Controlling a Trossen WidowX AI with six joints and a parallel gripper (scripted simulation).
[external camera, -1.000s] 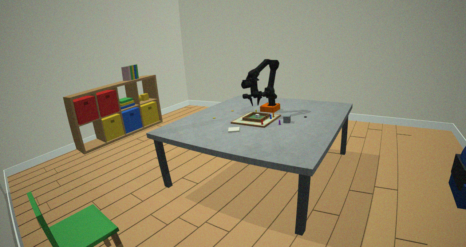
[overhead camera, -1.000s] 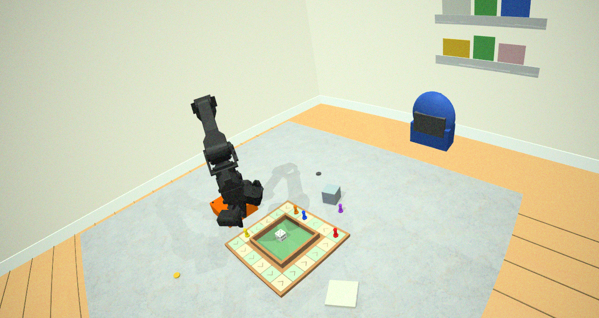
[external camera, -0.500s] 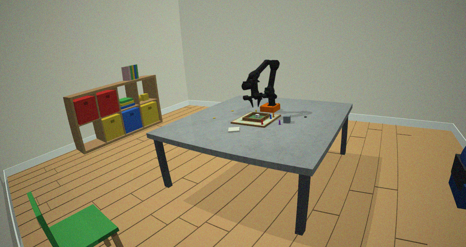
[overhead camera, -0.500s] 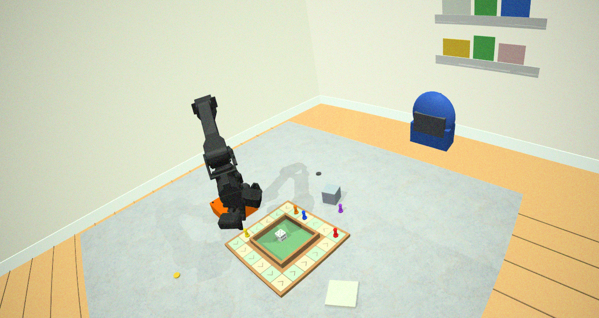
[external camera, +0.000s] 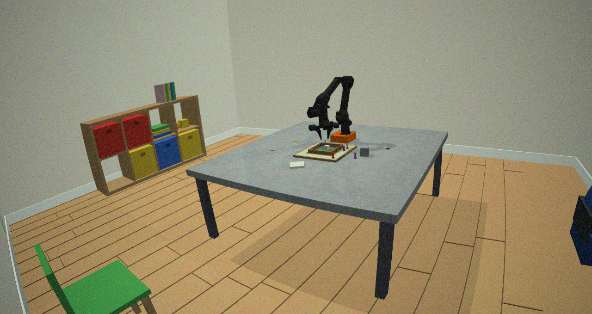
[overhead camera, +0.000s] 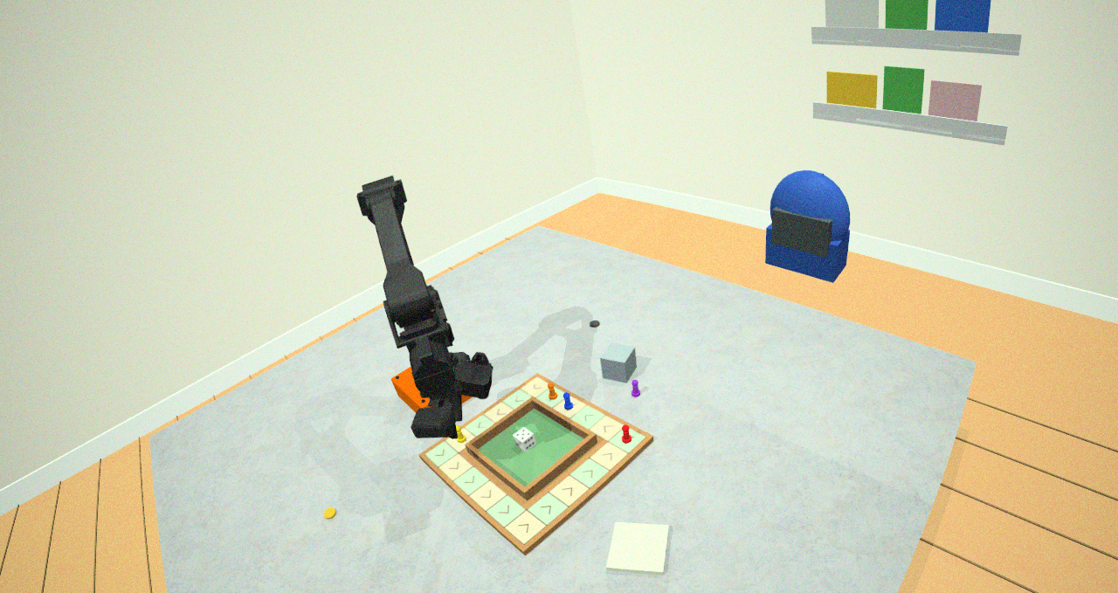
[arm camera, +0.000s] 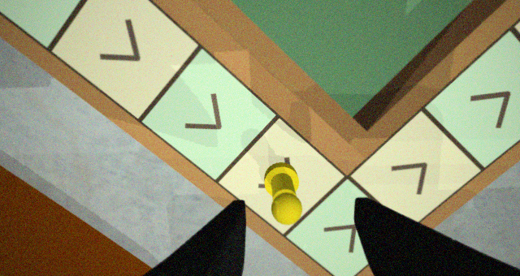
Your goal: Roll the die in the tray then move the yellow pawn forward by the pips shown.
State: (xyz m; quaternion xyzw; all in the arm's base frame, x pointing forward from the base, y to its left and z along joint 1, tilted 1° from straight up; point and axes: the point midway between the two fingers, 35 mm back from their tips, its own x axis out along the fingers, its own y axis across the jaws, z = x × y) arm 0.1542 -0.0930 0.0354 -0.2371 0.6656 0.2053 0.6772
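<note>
Your jaws are spread over the yellow pawn (arm camera: 283,191), gripping nothing yet. It stands on the board's (overhead camera: 547,539) side nearest the arm base. Come down off-centre and you'll tip it; die's (overhead camera: 523,437) in the tray (overhead camera: 539,486).

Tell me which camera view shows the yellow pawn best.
The wrist view: the yellow pawn stands upright and large on a cream square, between and ahead of the open gripper fingers. In the top view it is a small speck beside the arm; in the exterior view it is barely a dot.
</note>
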